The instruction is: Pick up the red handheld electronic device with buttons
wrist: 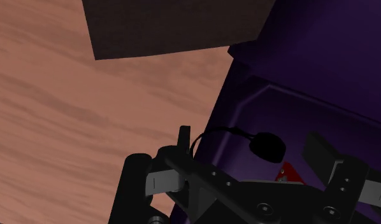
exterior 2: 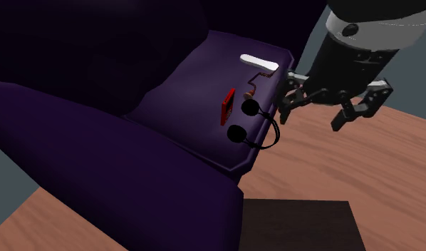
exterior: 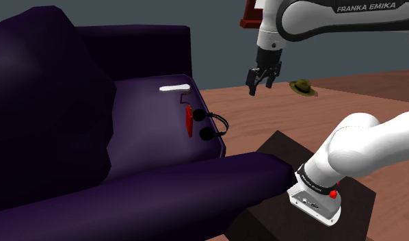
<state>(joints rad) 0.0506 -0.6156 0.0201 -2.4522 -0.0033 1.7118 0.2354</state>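
Observation:
The red handheld device [exterior: 189, 122] stands on its edge on the purple sofa seat [exterior: 145, 116], near the seat's front edge. Black headphones [exterior: 212, 127] lie right beside it. My gripper [exterior: 263, 82] hangs in the air past the seat's edge, to the shoulder view's right of the device and above it, open and holding nothing. In the second exterior view the red device [exterior 2: 228, 107] sits just left of the headphones [exterior 2: 243, 123], and the open gripper [exterior 2: 323, 113] hovers to their right. In the wrist view the gripper [wrist: 251, 145] looks down on a headphone pad [wrist: 267, 146] and a sliver of the red device [wrist: 286, 170].
A white elongated object [exterior: 174, 87] and a small brown item [exterior: 185, 100] lie farther back on the seat. The sofa's arm [exterior: 196, 185] runs along the near side. A dark box [exterior: 312, 168] stands on the wooden floor [exterior: 374, 96], and a green hat [exterior: 303, 87] lies beyond.

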